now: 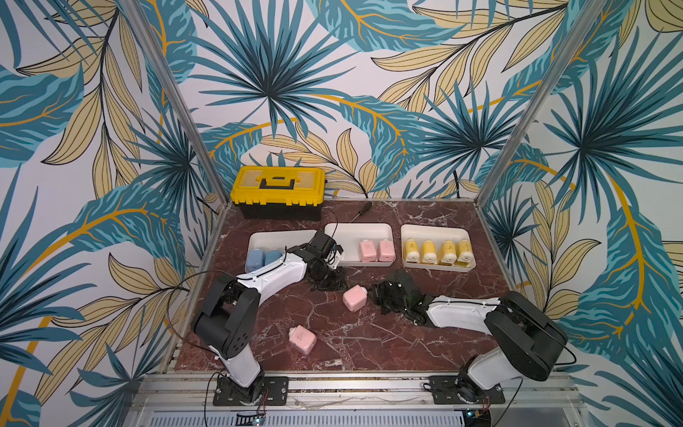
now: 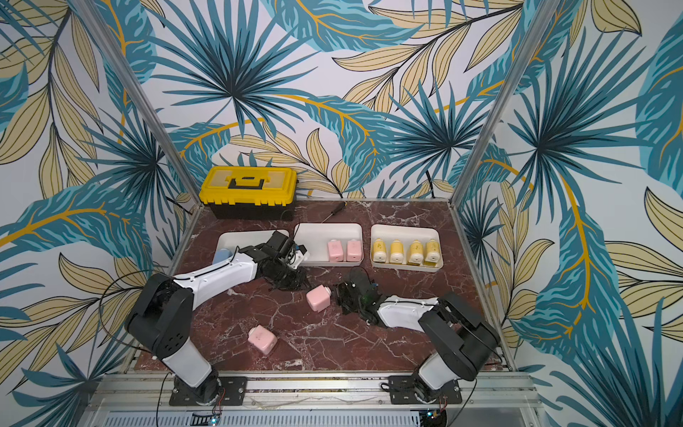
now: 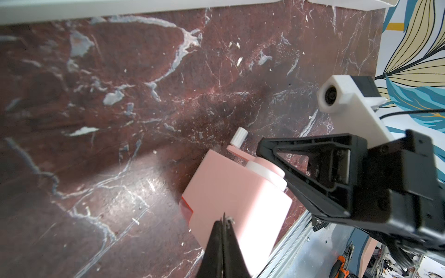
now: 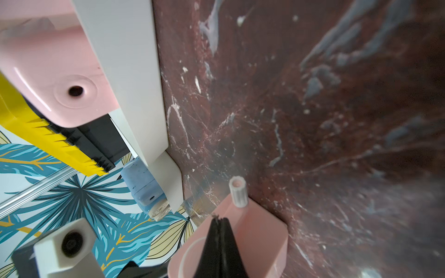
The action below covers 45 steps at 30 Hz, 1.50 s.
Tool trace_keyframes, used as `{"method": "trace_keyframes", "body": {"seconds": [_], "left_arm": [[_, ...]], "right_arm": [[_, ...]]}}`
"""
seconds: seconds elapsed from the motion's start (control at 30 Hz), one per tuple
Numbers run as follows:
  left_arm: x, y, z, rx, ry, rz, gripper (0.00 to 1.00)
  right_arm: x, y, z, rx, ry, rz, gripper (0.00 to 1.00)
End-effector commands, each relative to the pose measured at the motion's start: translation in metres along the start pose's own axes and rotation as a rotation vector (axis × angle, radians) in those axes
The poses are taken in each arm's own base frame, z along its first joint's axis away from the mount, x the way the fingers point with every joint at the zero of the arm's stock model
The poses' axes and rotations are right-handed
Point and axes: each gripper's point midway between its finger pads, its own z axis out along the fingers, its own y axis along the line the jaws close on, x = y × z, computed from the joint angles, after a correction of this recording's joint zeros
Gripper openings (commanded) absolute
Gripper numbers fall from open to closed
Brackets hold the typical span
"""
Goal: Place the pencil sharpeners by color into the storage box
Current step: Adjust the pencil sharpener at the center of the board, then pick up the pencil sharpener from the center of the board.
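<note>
At table centre, my right gripper point(image 1: 373, 294) and left gripper point(image 1: 342, 283), both clenched empty, flank a pink sharpener point(image 1: 354, 297); next I open and grasp.

- The left arm point(image 1: 273, 273) covers much of the blue sharpeners point(image 1: 263, 257) and their tray point(image 1: 281, 236).
- The pink sharpener point(image 4: 252, 240) is cut off by the frame edge.
- The thin dark tool point(image 1: 364, 210), possibly a screwdriver, is too small to tell.

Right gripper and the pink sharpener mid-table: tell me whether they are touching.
Cannot tell. In the right wrist view the shut right gripper overlaps the pink sharpener, but no contact or gap shows plainly; in both top views they sit close together.
</note>
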Motion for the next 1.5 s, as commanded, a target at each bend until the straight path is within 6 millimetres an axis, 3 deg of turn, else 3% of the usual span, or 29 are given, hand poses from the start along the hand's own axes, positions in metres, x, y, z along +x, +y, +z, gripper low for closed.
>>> {"method": "trace_keyframes", "body": {"seconds": [0.0,0.13,0.3,0.43,0.53,0.73,0.83,1.0,1.23,1.47], "left_arm": [[0.007,0.001,-0.006,-0.011,-0.021,-0.012,0.07],[0.013,0.011,-0.012,-0.053,-0.046,-0.023,0.07],[0.006,0.017,-0.021,-0.07,-0.085,-0.038,0.14],[-0.004,0.017,-0.044,-0.119,-0.124,-0.01,0.48],[-0.01,0.002,-0.067,-0.131,-0.138,0.079,0.68],[0.003,-0.026,-0.089,-0.202,-0.087,0.312,0.96],[0.018,-0.033,-0.079,-0.274,-0.016,0.43,0.99],[0.035,-0.035,-0.042,-0.411,0.088,0.596,0.99],[0.022,-0.039,-0.017,-0.452,0.124,0.649,0.99],[0.016,-0.031,0.006,-0.477,0.169,0.615,0.99]], "right_arm": [[0.002,-0.003,0.005,0.039,0.014,-0.03,0.0],[-0.004,0.002,0.001,0.047,-0.012,-0.047,0.0],[-0.019,0.005,-0.02,0.063,-0.068,-0.097,0.0],[-0.035,0.01,-0.054,0.095,-0.131,-0.183,0.0],[-0.048,0.01,-0.091,0.168,-0.196,-0.289,0.0],[-0.06,0.023,-0.157,0.261,-0.239,-0.477,0.02],[-0.06,0.03,-0.177,0.292,-0.224,-0.552,0.03],[-0.056,0.037,-0.194,0.31,-0.187,-0.627,0.03],[-0.054,0.026,-0.199,0.301,-0.164,-0.634,0.03],[-0.058,0.013,-0.203,0.284,-0.169,-0.608,0.04]]}}
